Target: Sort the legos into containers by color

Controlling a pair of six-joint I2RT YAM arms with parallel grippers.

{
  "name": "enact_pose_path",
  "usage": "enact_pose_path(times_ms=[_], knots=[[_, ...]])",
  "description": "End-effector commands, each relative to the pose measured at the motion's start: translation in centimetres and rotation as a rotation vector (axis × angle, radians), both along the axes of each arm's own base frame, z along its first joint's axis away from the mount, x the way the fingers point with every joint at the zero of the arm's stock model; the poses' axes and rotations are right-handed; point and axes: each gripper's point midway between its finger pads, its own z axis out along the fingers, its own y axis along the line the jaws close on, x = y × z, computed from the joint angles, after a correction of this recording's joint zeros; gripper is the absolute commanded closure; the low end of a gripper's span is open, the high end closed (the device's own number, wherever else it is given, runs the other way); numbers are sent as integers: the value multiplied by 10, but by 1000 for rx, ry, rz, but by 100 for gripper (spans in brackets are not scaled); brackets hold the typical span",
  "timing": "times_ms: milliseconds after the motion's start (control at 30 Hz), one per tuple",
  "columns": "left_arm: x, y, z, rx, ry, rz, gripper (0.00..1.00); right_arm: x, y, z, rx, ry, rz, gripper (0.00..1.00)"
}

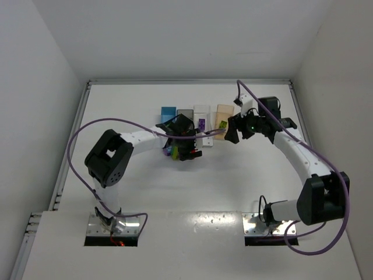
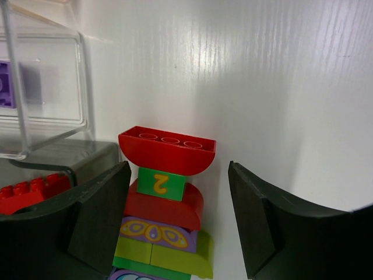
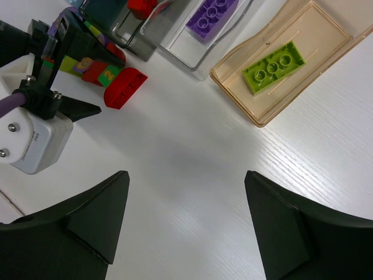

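A multicoloured stack of legos (image 2: pixel 163 198), with red, green, purple and lime pieces, lies on the white table between the fingers of my left gripper (image 2: pixel 179 175). It rests against the left finger (image 2: pixel 99 216) and a gap separates it from the right finger; the gripper is open. The same stack (image 3: pixel 108 73) shows in the right wrist view. My right gripper (image 3: pixel 186 175) hangs open over bare table, nothing between its fingers. A lime brick (image 3: pixel 273 68) lies in the pale orange bin (image 3: pixel 326 35), a purple brick (image 3: pixel 211 16) in the clear bin (image 3: pixel 175 46), a red brick (image 2: pixel 29 195) in the dark grey bin.
Four bins stand in a row at the back: blue (image 1: pixel 168 112), dark grey (image 1: pixel 185 113), clear (image 1: pixel 201 111), orange (image 1: pixel 225 111). The left gripper (image 1: pixel 185 149) sits just in front of them, the right gripper (image 1: pixel 233 131) beside the orange one. A raised rim edges the table.
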Motion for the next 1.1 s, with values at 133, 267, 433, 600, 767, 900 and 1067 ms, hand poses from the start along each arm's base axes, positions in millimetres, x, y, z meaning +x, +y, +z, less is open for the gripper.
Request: enact_pose_path(times_ms=[133,267,433,600,767,900,1067], knots=[[-4,-7,-14,6,2,-65,26,3,-7,4,33,2,-5,19],[-3,-3,-18,27,-11,-69,26,1,-7,4,41,6,6,19],[-7,6,-26,64,-9,-72,31,0,-11,1,48,22,5,19],[-8,8,-28,95,-41,-63,32,2,-16,4,56,21,-6,19],[2,10,-24,103,-90,-37,29,2,-16,6,72,22,0,19],[-3,10,-29,118,-83,-55,40,2,-16,6,72,22,-1,19],[-20,9,-32,116,-53,-76,59,0,-18,5,74,26,2,19]])
